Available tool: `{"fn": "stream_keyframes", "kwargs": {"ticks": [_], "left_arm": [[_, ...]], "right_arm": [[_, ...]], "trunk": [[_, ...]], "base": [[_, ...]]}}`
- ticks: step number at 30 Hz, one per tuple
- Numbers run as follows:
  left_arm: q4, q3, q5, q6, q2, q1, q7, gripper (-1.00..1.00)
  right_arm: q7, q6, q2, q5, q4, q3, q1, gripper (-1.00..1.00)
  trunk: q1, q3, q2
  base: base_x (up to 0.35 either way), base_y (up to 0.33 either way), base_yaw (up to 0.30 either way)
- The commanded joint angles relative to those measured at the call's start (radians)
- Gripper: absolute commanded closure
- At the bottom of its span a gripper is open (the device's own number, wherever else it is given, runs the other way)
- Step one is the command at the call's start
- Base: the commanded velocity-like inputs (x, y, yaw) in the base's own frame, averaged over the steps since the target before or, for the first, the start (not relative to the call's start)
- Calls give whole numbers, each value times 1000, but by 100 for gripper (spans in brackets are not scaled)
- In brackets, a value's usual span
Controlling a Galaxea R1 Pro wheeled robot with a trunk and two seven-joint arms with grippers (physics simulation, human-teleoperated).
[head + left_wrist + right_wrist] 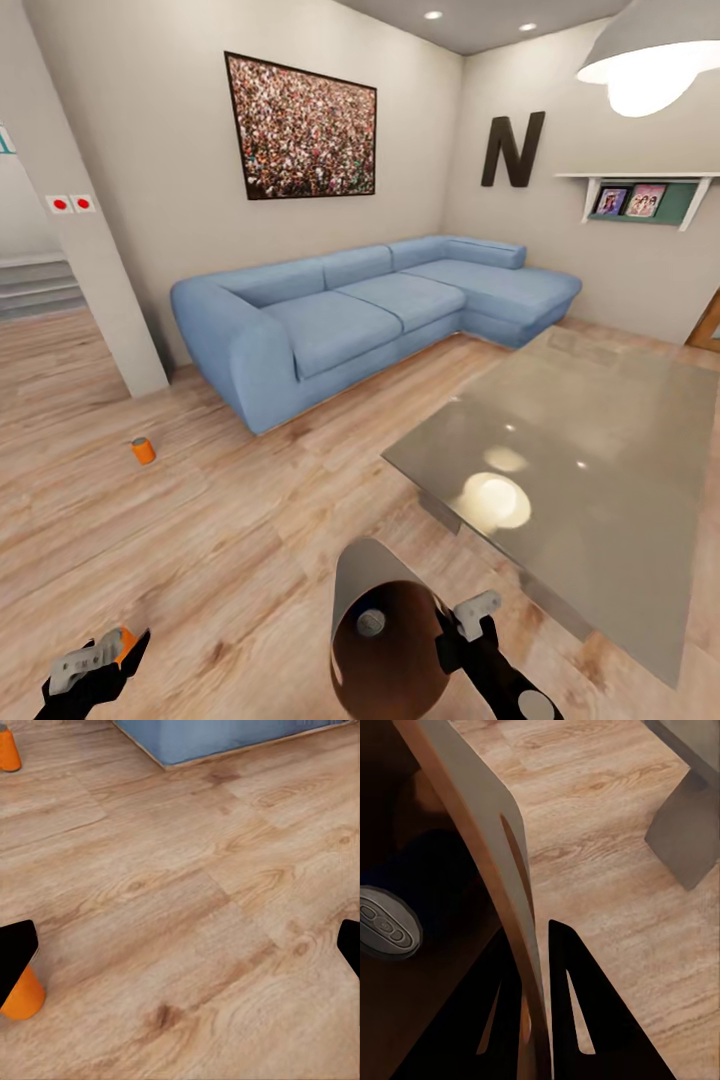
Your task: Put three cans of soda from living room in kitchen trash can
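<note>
One orange can of soda (143,450) stands on the wood floor near the sofa's end, also far off in the left wrist view (7,750). A second orange can (124,640) sits right beside my left gripper (98,662). That gripper (180,945) is open over bare floor, and the can (24,996) is partly behind one fingertip, not between the two. My right gripper (466,622) is shut on the rim of the tash can (385,610), which is held tilted off the floor. Inside the tash can (472,817) lies the dark blue can (386,921), grey top showing.
This is the living room. A long blue corner sofa (370,300) runs along the back wall. The glass low table (590,460) fills the right side, close to my right arm. A wall pillar (90,280) stands at left, with steps behind it.
</note>
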Motion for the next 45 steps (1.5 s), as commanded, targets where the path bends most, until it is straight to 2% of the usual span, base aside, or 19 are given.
{"fn": "stream_keyframes", "kwargs": {"ticks": [1,25,38,45], "left_arm": [[0,0,0,0,0,0,0,-100],[-6,0,5,2,1,0,-8,-100],[-2,0,0,9,1,-1,-6,-100],[0,0,-1,12,1,-1,-4,-100]], "right_arm": [[7,0,0,-7,-1,0,0,100],[6,-2,0,-7,25,-1,0,100],[6,-4,0,-7,38,-2,-1,100],[6,-5,0,-7,40,-3,0,100]], "trunk": [[0,0,0],[0,0,0],[0,0,0],[0,0,0]], "base": [[239,203,0],[211,215,0],[12,35,0],[-186,78,0]]}}
